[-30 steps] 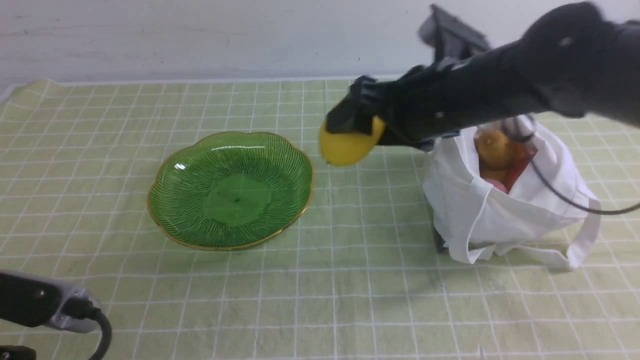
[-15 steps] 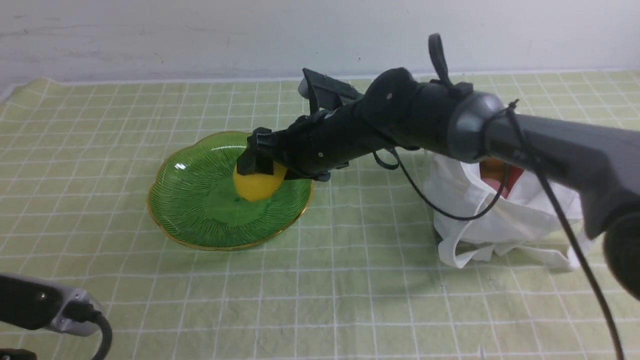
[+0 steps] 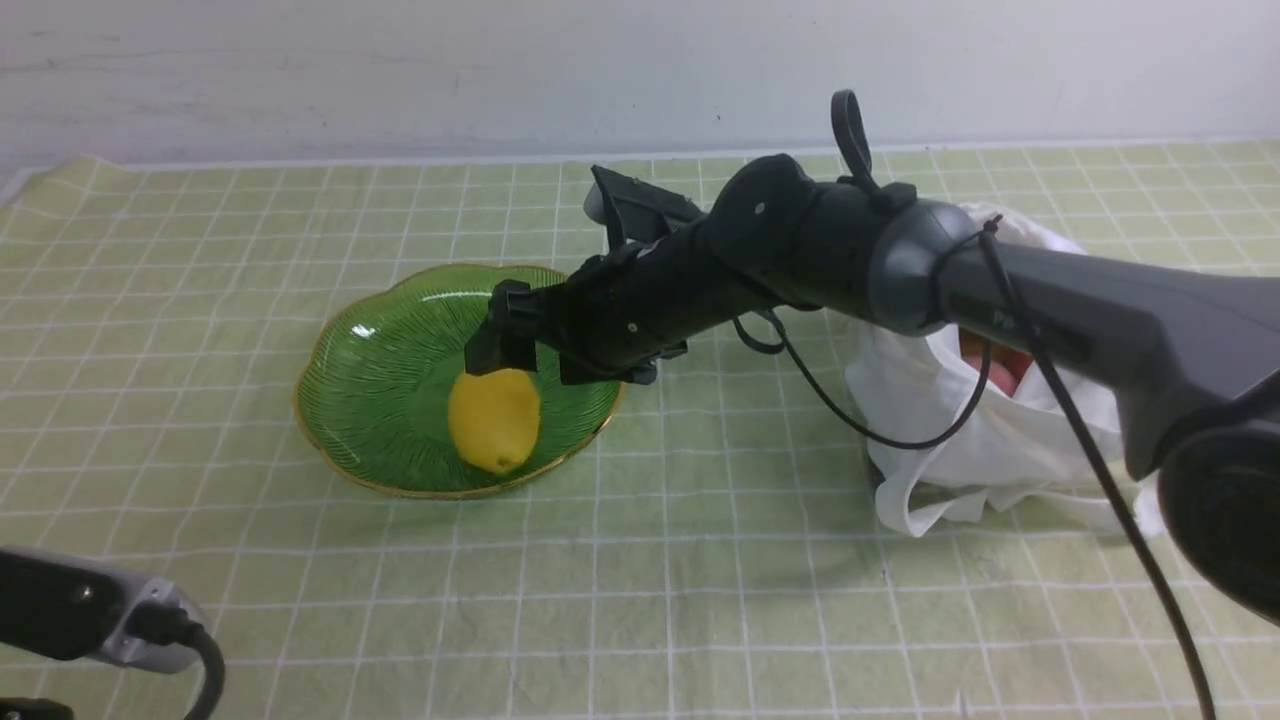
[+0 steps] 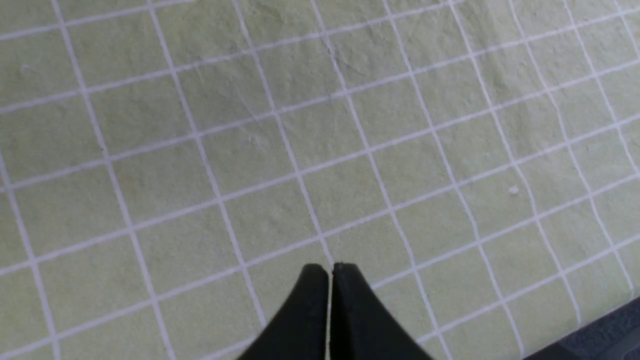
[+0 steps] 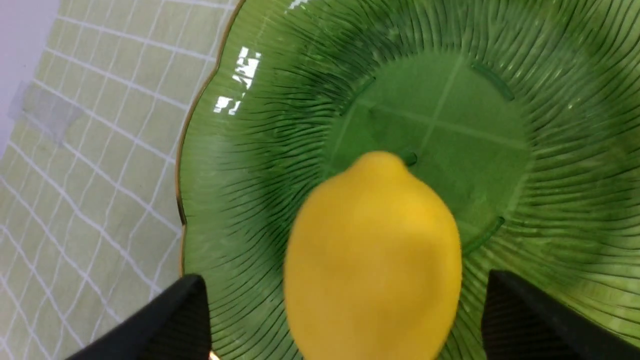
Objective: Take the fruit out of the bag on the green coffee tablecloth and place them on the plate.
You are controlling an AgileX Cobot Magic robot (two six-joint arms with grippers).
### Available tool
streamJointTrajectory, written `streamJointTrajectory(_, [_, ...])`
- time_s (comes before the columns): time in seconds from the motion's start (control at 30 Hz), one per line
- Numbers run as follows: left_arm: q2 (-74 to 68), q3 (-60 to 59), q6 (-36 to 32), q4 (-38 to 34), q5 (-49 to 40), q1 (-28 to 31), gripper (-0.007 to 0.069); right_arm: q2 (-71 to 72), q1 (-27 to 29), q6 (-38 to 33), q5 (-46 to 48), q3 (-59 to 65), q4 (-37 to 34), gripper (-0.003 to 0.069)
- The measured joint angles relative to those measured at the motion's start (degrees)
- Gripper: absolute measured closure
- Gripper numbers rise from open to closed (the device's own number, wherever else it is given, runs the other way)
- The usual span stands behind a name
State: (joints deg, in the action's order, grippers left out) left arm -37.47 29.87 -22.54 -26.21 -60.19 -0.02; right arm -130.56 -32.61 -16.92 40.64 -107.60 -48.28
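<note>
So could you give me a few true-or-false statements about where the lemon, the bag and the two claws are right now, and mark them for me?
1. The lemon lies on the plate. True.
2. The right gripper is clamped on the lemon. False: its jaws stand open just above the lemon, with a finger off to each side and neither touching it.
3. The bag is empty. False: orange and red fruit shows in its open mouth.
4. The left gripper is shut on nothing, over bare tablecloth. True.
</note>
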Motion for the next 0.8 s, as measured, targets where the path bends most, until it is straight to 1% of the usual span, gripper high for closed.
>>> streamJointTrajectory(0.07, [0.0,0.0,0.0,0.0,-0.2,0.0,0.0632,0.3,0.0,0.0,0.9,0.0,0.6,-0.0032])
streamJointTrajectory(0.1, [0.0,0.0,0.0,0.0,-0.5,0.0,0.0632,1.2,0.0,0.0,2.0,0.0,2.3,-0.0026])
streamJointTrajectory(0.13, [0.0,0.0,0.0,0.0,-0.8,0.0,0.0632,1.9,0.0,0.1,2.8,0.0,3.6,-0.0013])
streamJointTrajectory(0.17, [0.0,0.0,0.0,0.0,-1.0,0.0,0.0632,3.4,0.1,0.9,4.4,0.0,5.9,0.0022])
streamJointTrajectory(0.2, [0.0,0.0,0.0,0.0,-1.0,0.0,0.0632,3.8,0.1,0.9,4.4,0.0,6.3,0.003])
streamJointTrajectory(0.23, [0.0,0.0,-0.1,0.0,-1.2,0.0,0.0632,7.1,0.4,3.6,7.2,0.0,10.7,0.0129])
streamJointTrajectory(0.27, [0.0,0.0,-0.1,0.0,-1.3,0.0,0.0632,8.0,0.4,3.9,7.6,0.0,11.9,0.0158])
streamJointTrajectory(0.33, [0.2,0.0,-0.1,0.0,-1.5,0.0,0.0632,12.3,0.8,7.0,10.3,0.0,17.6,0.0312])
streamJointTrajectory(0.37, [0.6,0.0,-0.1,0.0,-2.0,0.0,0.0632,16.4,1.1,9.7,13.0,0.0,23.5,0.0472])
streamJointTrajectory(0.4, [0.8,0.0,-0.1,0.0,-2.3,0.0,0.0632,18.4,1.2,11.1,14.5,0.0,25.8,0.0538])
streamJointTrajectory(0.43, [1.1,0.0,-0.1,0.0,-2.7,0.0,0.0632,20.0,1.4,12.3,15.7,0.0,28.8,0.0574])
streamJointTrajectory(0.47, [1.2,0.0,-0.1,0.0,-2.8,0.0,0.0632,21.0,1.4,13.3,16.8,0.0,30.4,0.0593])
streamJointTrajectory(0.5, [2.1,0.0,-0.1,0.0,-3.0,0.0,0.0632,24.6,1.6,16.0,19.9,0.0,35.8,0.0636])
streamJointTrajectory(0.53, [2.7,0.0,-0.1,0.0,-3.1,0.0,0.0632,26.6,1.6,16.9,21.2,0.0,38.9,0.065])
streamJointTrajectory(0.57, [3.9,0.0,-0.1,0.0,-3.3,0.0,0.0632,31.9,1.7,20.9,25.7,0.1,46.0,0.0665])
streamJointTrajectory(0.6, [4.7,0.0,-0.1,0.0,-3.4,0.0,0.0632,35.3,1.8,22.7,27.9,0.5,49.6,0.0669])
streamJointTrajectory(0.67, [6.4,0.0,-0.1,0.0,-3.7,0.0,0.0632,40.9,1.9,24.5,29.7,2.3,53.8,0.0672])
streamJointTrajectory(0.73, [8.2,0.0,-0.1,0.0,-3.9,0.0,0.0632,49.2,1.9,27.1,30.3,7.0,57.5,0.0673])
streamJointTrajectory(0.8, [9.2,0.0,0.0,0.0,-3.9,0.0,0.0632,54.5,1.9,28.6,29.6,10.9,59.1,0.0673])
